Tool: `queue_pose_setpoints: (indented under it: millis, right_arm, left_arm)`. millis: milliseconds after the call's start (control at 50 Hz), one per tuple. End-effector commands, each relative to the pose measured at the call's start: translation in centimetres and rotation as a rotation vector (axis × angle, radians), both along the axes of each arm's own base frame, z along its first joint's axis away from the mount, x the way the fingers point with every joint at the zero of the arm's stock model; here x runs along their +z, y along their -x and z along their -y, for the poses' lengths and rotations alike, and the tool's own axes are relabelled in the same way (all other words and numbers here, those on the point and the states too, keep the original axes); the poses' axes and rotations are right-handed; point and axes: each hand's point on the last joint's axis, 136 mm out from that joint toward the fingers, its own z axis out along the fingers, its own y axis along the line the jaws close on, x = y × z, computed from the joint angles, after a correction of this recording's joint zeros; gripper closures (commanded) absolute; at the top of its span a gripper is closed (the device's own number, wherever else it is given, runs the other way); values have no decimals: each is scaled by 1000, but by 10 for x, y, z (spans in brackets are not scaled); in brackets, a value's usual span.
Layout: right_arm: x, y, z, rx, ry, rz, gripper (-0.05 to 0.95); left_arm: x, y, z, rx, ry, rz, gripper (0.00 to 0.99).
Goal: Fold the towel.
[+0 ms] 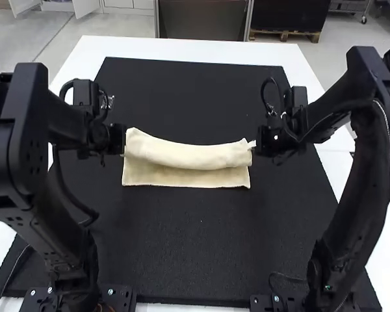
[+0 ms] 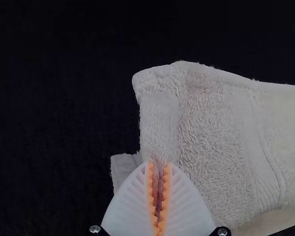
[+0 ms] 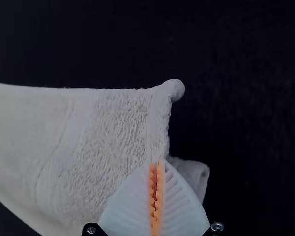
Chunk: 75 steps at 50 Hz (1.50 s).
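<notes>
The cream towel (image 1: 188,177) lies across the middle of the black mat, its far part rounded up over a flat layer on the near side. At its left end is my left gripper (image 1: 123,142), and at its right end my right gripper (image 1: 253,144). In the left wrist view my left gripper (image 2: 159,169) is shut on the side edge of the towel (image 2: 211,132), pinching a bit of cloth between orange pads. My right gripper (image 3: 156,169) is likewise shut on the opposite side edge of the towel (image 3: 108,142). A lower layer pokes out beside each gripper.
A black mat (image 1: 195,247) covers most of the white table (image 1: 182,49). Both arms stand at the near side, one at each side of the mat, with cables hanging beside them.
</notes>
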Motion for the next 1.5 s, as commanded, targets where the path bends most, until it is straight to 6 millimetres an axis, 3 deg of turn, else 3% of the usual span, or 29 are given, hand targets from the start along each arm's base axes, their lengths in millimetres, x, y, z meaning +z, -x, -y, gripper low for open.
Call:
queue_pose_setpoints:
  millis: [0, 560, 780, 900, 960, 1020, 1100, 1260, 1400, 1480]
  right_arm:
    - [9, 0, 1, 7, -5, 31, 921]
    - [-36, 20, 5, 5, 11, -43, 920]
    - [-44, 23, 5, 3, 7, -63, 918]
    - [-44, 23, 5, -4, 1, -69, 751]
    - [-45, 23, 6, -11, 1, -71, 607]
    - [-44, 23, 8, -17, 2, -72, 528]
    - [-45, 23, 8, -20, 3, -73, 436]
    - [-45, 23, 8, -17, 1, -74, 189]
    - [-45, 23, 5, -10, -1, -76, 162]
    - [-48, 25, 2, -2, -1, -85, 164]
  left_arm:
    - [4, 1, -4, 13, -8, 25, 977]
    - [-25, 21, -4, 29, -18, 14, 977]
    - [-28, 23, -6, 37, -23, 16, 972]
    - [-29, 24, -5, 34, -23, 13, 811]
    - [-29, 24, -5, 37, -22, 12, 803]
    - [-30, 25, -5, 35, -23, 9, 682]
    - [-31, 26, -6, 39, -22, 5, 662]
    - [-30, 25, -11, 54, -23, 9, 487]
    - [-29, 25, -15, 64, -24, 13, 392]
    - [-31, 26, -15, 63, -24, 9, 243]
